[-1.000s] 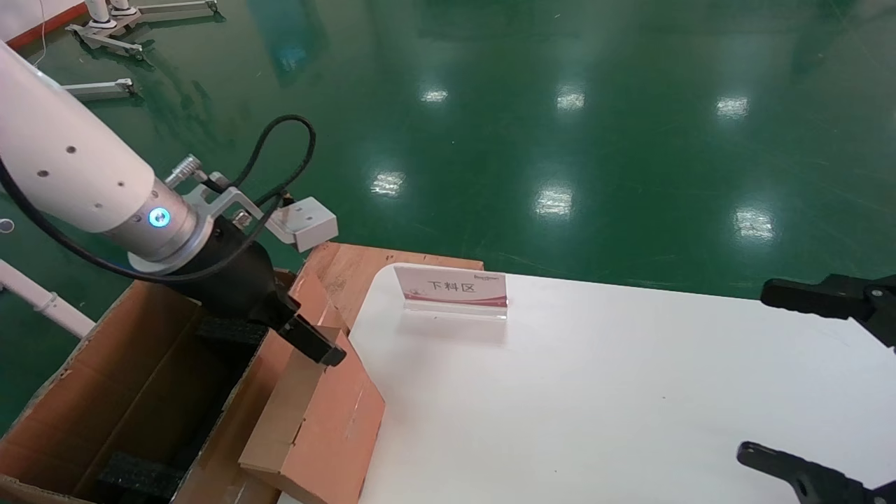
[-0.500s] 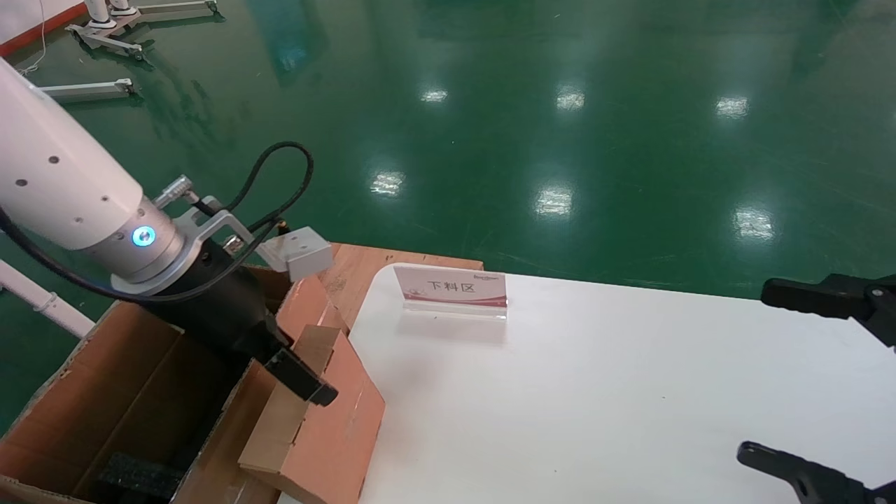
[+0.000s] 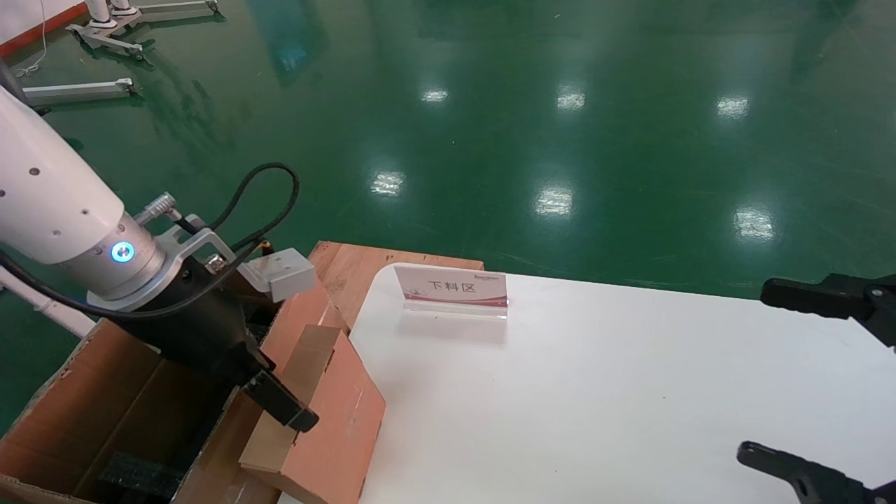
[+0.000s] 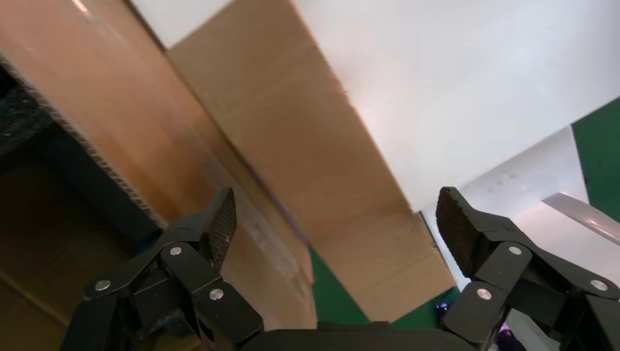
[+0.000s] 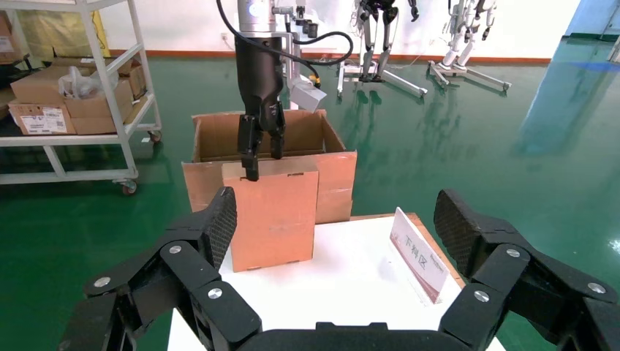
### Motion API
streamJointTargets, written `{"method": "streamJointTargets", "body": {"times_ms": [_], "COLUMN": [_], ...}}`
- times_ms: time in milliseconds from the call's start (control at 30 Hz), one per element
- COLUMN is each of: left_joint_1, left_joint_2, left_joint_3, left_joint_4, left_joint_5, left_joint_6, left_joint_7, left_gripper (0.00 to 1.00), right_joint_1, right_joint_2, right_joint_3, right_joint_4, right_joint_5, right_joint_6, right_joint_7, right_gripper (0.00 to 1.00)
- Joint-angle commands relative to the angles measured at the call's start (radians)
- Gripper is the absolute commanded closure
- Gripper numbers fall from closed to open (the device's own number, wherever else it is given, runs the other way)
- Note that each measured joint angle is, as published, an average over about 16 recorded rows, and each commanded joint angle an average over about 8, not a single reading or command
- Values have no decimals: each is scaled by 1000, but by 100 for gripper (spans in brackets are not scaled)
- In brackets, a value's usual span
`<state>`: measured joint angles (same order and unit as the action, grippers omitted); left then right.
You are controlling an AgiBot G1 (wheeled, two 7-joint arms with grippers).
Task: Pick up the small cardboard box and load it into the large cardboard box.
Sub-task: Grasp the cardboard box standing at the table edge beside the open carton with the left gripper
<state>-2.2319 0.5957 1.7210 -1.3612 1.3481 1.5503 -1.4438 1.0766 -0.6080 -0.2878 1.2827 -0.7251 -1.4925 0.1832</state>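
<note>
The small cardboard box (image 3: 325, 420) stands on edge at the white table's left edge and leans on a flap of the large cardboard box (image 3: 91, 392). In the right wrist view the small box (image 5: 272, 216) stands upright in front of the large box (image 5: 333, 172). My left gripper (image 3: 280, 409) is open and hangs over the small box's top edge, one finger down its front face. In the left wrist view the gripper (image 4: 338, 216) has its jaws wide apart, with the box's paler narrow side (image 4: 307, 139) between them, untouched. My right gripper (image 3: 777, 378) is parked open at the table's right.
A black foam block (image 3: 133, 476) lies in the large box. A clear sign stand (image 3: 451, 290) with Chinese characters stands at the back of the white table (image 3: 595, 392). A wooden board (image 3: 364, 262) shows behind the table. A shelf cart (image 5: 73, 95) with cartons stands on the green floor.
My left gripper has moved toward me along the small box's top edge. The small box and the right arm have not moved.
</note>
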Motion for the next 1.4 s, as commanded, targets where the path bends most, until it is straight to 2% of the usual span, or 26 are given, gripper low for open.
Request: {"method": "streamJointTargets", "body": {"times_ms": [33,300,1033,1067,1300,1400], "left_joint_1": [-5,9,33,33,32,32], "left_joint_2": [0,9,15,15,15,15], "left_joint_3": [16,55,105,105,103,102], "left_joint_4": [0,0,0,0,0,0], "left_joint_5": [-15,-38,6,6,6,6], "left_joint_6": [-4,-28,-66,-67,-66,-65], "left_joint_7": [4,18,25,25,23,23], "left_gripper": [0,0,0,10,98,100], "right_joint_1": [0,0,0,0,0,0], "right_joint_2": [0,0,1,1,1,1], "right_joint_3": [0,-1,-2,-2,-2,-2], "right_joint_4": [0,0,0,0,0,0], "right_joint_5": [0,0,1,1,1,1], "right_joint_6": [0,0,1,1,1,1], "right_joint_7": [0,0,-1,-1,-1,-1], "right_gripper": [0,0,1,13,100,100]}}
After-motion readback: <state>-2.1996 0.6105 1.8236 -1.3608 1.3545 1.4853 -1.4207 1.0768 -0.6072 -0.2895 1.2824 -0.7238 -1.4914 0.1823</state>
